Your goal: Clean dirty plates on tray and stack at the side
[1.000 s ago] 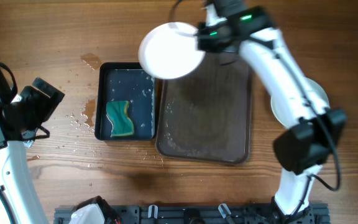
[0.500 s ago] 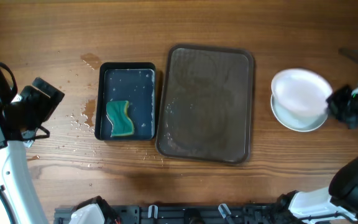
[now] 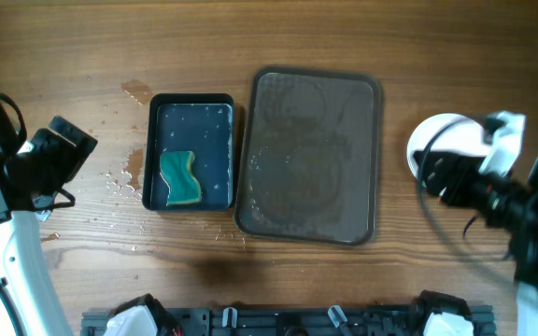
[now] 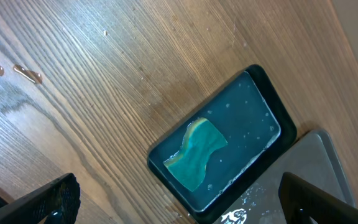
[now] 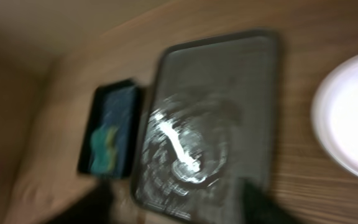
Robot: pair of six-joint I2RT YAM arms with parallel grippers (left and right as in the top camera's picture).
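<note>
Overhead, the plates (image 3: 444, 137) sit on the counter (image 3: 82, 56) at frame right, off the tray (image 3: 306, 154). Right jaws, spread and empty, hang at their lower edge; left jaws gape far left.

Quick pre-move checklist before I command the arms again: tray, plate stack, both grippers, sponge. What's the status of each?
1. Tray free of plates: ok; only a water film shows.
2. Plates stacked right of the tray, off it: ok; the count cannot be told, as the stack is partly hidden.
3. Top plate wiped white: ok on the visible part; the rest cannot be told.
4. Right gripper empty: ok; fingers apart, nothing between, though the view is blurred.
5. Left gripper open and empty: ok.
6. Sponge lying in the black tray: ok.
</note>
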